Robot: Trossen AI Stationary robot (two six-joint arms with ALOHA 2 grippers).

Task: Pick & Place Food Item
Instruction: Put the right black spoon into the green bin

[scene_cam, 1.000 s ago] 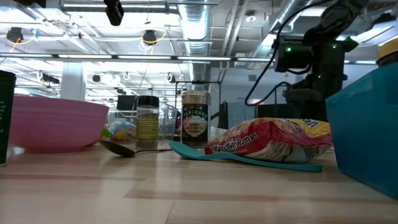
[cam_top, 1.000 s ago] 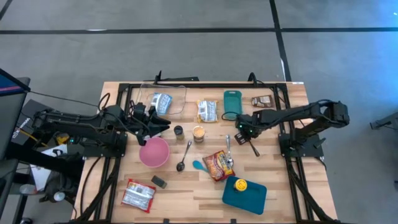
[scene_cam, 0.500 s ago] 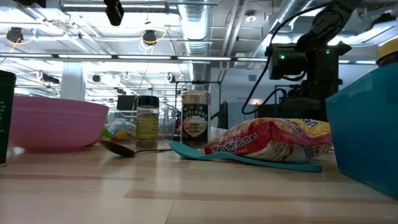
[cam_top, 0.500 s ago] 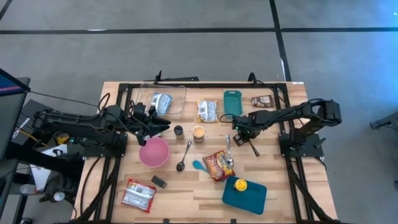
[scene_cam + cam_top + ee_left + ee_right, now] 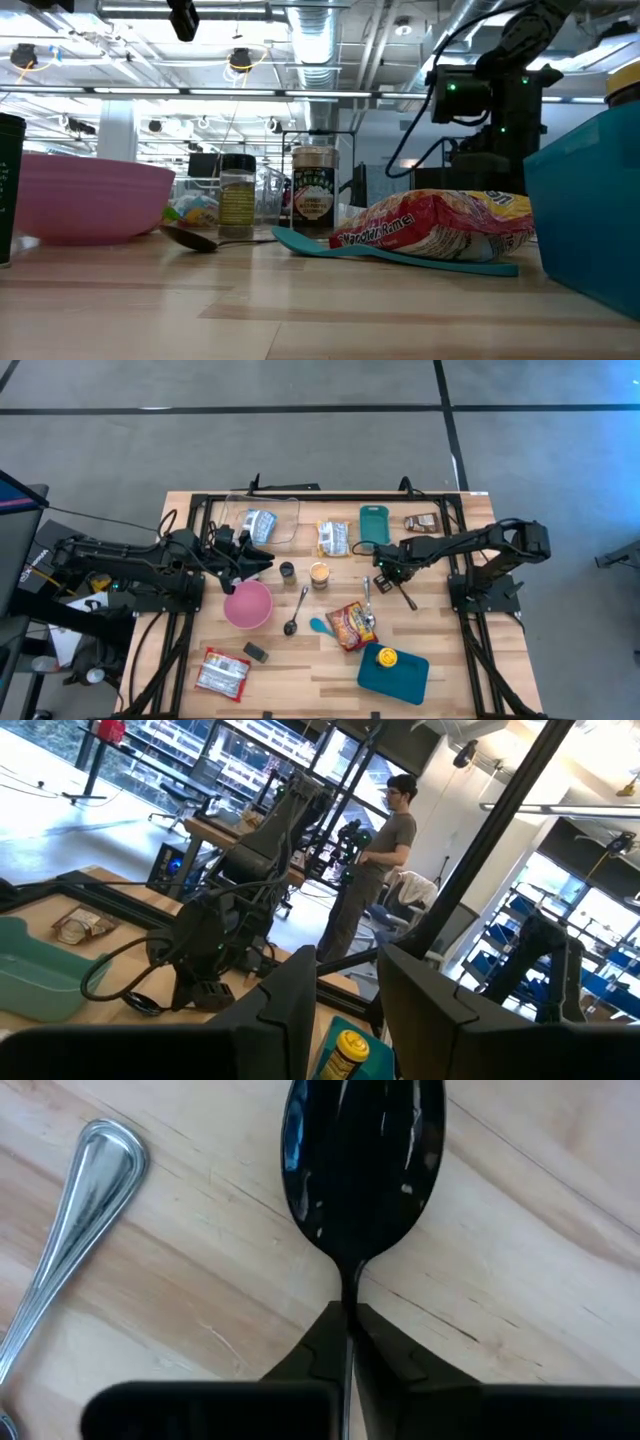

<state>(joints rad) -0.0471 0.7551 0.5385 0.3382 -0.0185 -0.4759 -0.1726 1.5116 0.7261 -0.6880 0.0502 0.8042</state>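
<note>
A black spoon (image 5: 362, 1160) lies on the wooden table (image 5: 440, 650). Its handle (image 5: 408, 598) runs out from under my right gripper (image 5: 387, 567) toward the near edge. My right gripper (image 5: 350, 1315) points straight down and is shut on this spoon. A red ramen packet (image 5: 350, 625) lies flat nearer the front, untouched. My left gripper (image 5: 348, 1015) hangs over the table's left part, by the pink bowl (image 5: 247, 603). It points level toward the right, open, with nothing between its fingers. My right gripper pinches the black spoon's thin neck (image 5: 350, 1292), just behind the bowl, between its two fingertips. The fingers come from above, pointing down. The spoon's bowl still lies on the wood; whether the rest is lifted, I cannot tell.
A silver utensil's handle (image 5: 90, 1210) lies close beside the black spoon. Two jars (image 5: 319, 574), a silver spoon (image 5: 297, 610), a teal spoon (image 5: 320, 626), snack packets (image 5: 332, 538) and a teal container (image 5: 395, 672) stand around. A person (image 5: 385, 850) stands beyond the table.
My right arm has leaned in slightly toward the table's left, its gripper staying over the black spoon. Nothing on the table has shifted.
</note>
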